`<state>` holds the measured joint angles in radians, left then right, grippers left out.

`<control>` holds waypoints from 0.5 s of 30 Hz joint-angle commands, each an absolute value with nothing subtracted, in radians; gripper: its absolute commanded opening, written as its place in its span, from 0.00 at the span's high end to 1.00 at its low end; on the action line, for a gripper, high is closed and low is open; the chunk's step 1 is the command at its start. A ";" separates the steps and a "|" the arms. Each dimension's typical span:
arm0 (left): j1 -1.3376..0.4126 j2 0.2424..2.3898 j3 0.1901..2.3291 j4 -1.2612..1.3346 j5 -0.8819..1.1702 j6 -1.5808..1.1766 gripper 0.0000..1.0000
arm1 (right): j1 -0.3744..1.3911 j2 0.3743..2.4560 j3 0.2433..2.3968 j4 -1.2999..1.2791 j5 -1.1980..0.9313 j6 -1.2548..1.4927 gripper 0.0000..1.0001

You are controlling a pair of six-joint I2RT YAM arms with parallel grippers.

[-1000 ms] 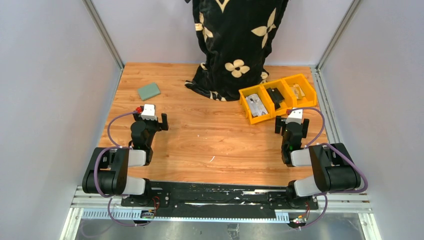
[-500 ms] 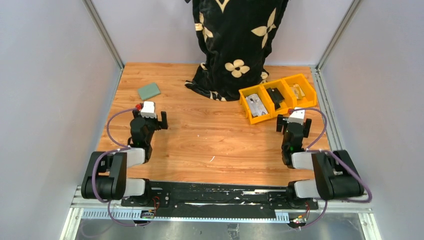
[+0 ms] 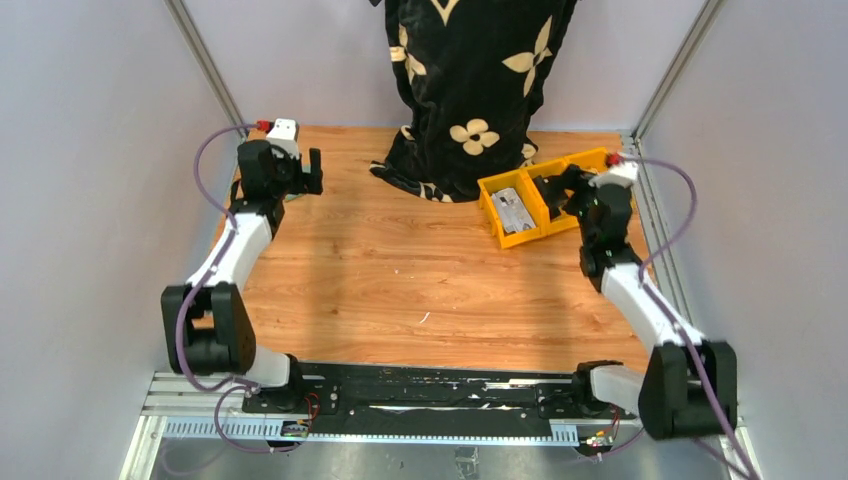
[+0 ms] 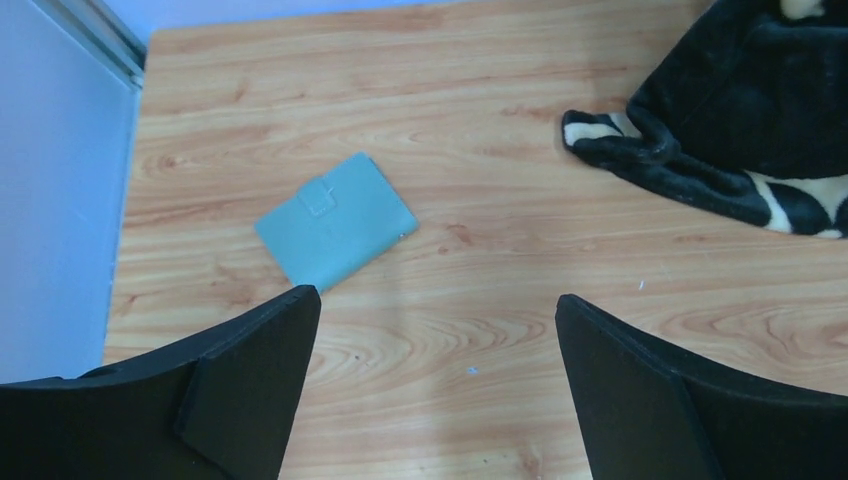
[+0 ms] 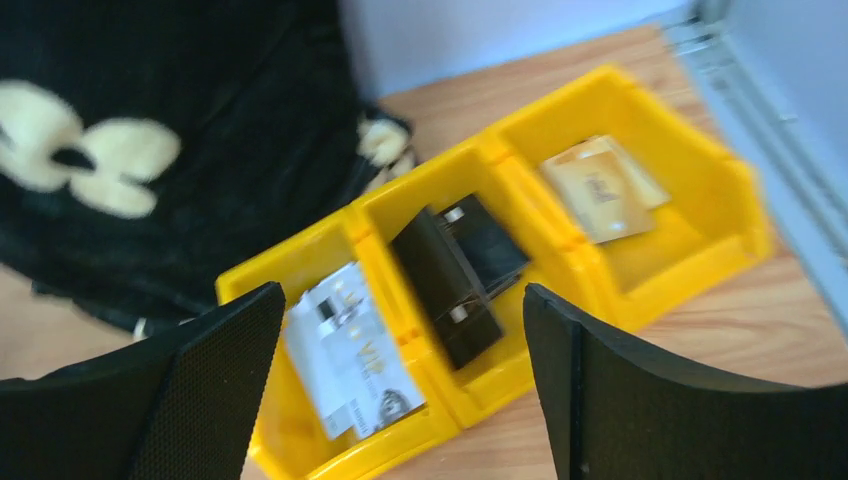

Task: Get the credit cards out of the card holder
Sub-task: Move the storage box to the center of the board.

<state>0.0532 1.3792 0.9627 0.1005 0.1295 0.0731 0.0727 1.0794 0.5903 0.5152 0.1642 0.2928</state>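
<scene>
Contents of the closed card holder (image 4: 335, 220) are hidden; it lies by the wooden counter's (image 4: 500, 100) far left corner. Left hand (image 4: 435, 298) and right hand (image 5: 400, 290) both gape wide, empty. Yellow bins (image 5: 690, 285) look blurred; pale walls (image 3: 100, 150) surround

Pale teal card holder (image 4: 335, 220), folded shut, lying flat and askew on the wooden table (image 4: 500, 340)

Light wood-grain tabletop (image 3: 420, 270), plain pale lilac walls (image 3: 90, 150) on three sides, aluminium corner posts (image 3: 205, 65), even soft light
</scene>
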 commanded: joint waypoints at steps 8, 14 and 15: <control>0.181 1.845 1.489 -0.374 0.158 0.114 0.11 | 0.355 1.491 0.977 0.094 0.069 0.196 0.18; 0.206 1.977 1.600 -0.360 0.133 0.169 0.10 | 0.405 1.660 1.096 0.040 0.109 0.183 0.21; 0.207 1.997 1.620 -0.361 0.123 0.170 0.10 | 0.416 1.691 1.113 0.033 0.116 0.179 0.22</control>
<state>0.2047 1.9392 1.5475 -0.3202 0.1387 0.1261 0.3870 1.6180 1.0386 0.1097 0.0696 0.2100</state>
